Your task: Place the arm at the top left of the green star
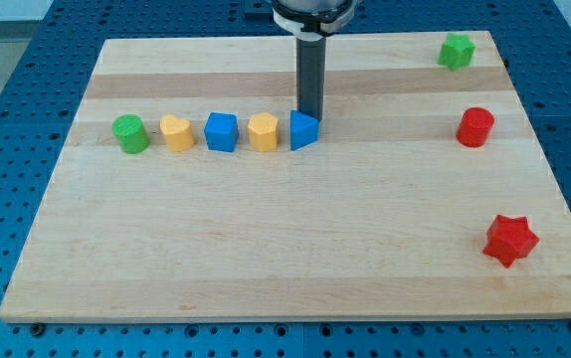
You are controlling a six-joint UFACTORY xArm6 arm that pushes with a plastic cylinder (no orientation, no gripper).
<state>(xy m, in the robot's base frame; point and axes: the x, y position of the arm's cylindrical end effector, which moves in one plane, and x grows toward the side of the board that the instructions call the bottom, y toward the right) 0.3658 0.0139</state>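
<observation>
The green star [456, 51] lies near the top right corner of the wooden board [295, 249]. My tip [310, 116] is far to the star's left, near the board's upper middle. It stands right behind a blue triangular block [303, 131], touching or nearly touching its top edge. That block ends a row running to the view's left: a yellow hexagonal block [263, 131], a blue cube [221, 131], a yellow block [176, 131] and a green cylinder [130, 133].
A red cylinder [475, 127] stands at the right side below the green star. A red star [510, 240] lies at the lower right. The board sits on a blue perforated table [7, 149].
</observation>
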